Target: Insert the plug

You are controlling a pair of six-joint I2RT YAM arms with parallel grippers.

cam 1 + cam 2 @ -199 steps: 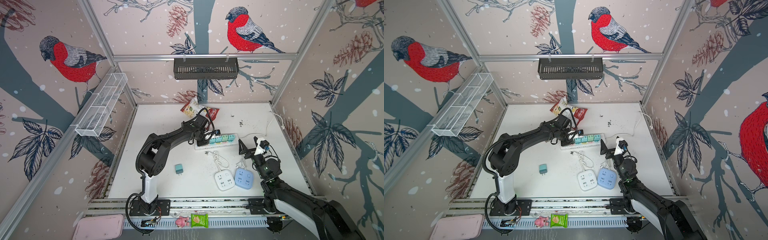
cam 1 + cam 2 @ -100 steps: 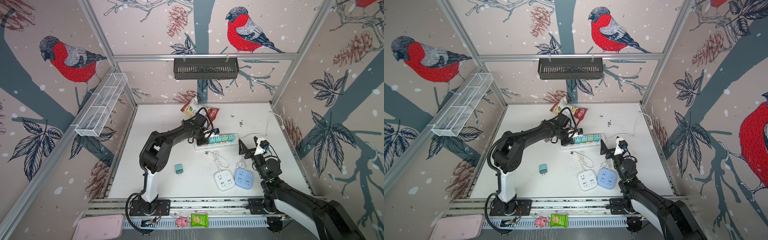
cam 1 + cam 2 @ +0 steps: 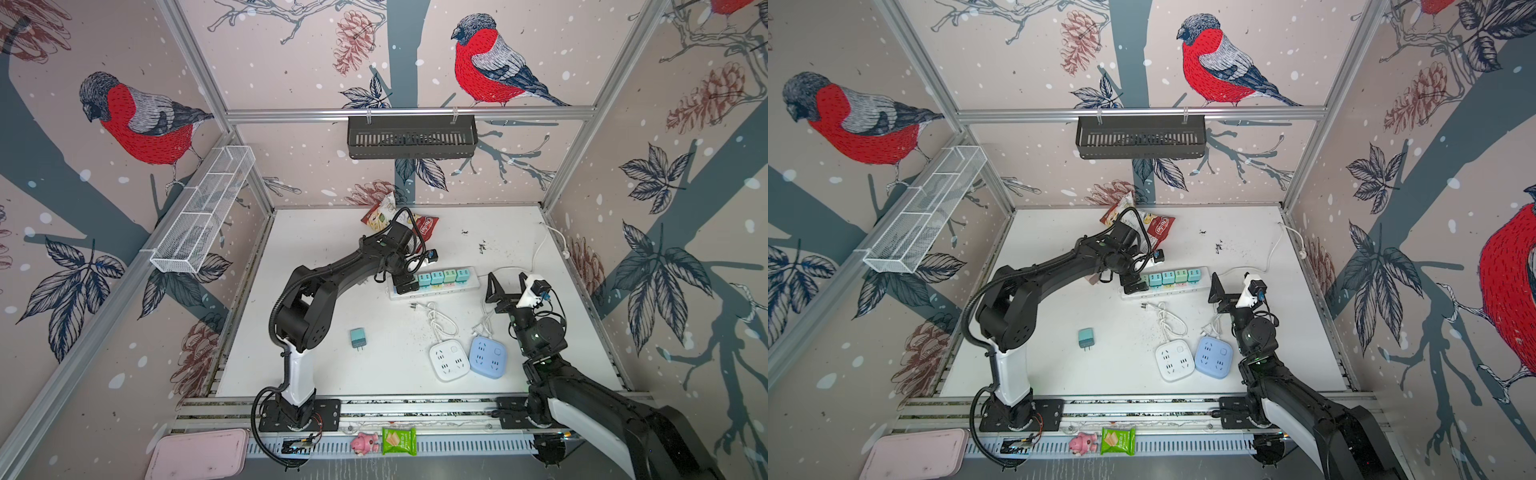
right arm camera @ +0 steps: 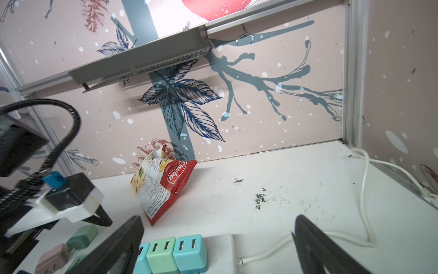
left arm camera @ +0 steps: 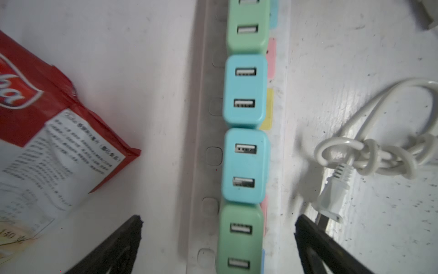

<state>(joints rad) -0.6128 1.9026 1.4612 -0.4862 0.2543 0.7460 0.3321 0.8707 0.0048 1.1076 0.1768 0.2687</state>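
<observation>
Both top views look steeply down over the whole surface [image 3: 498, 232]; left wrist view sits close above the power strip [image 5: 206, 132]; right wrist view faces the back wall [image 4: 260, 106]

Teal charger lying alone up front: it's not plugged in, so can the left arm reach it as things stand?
Probably yes: the teal charger lies on bare table near that arm's elbow, and the left gripper, open and empty over the power strip, would need to fold back.

Black arms [image 3: 332, 270] show white lower links [image 3: 299, 374], corrugated cable [image 4: 75, 122], black right gripper [image 3: 507, 276].
</observation>
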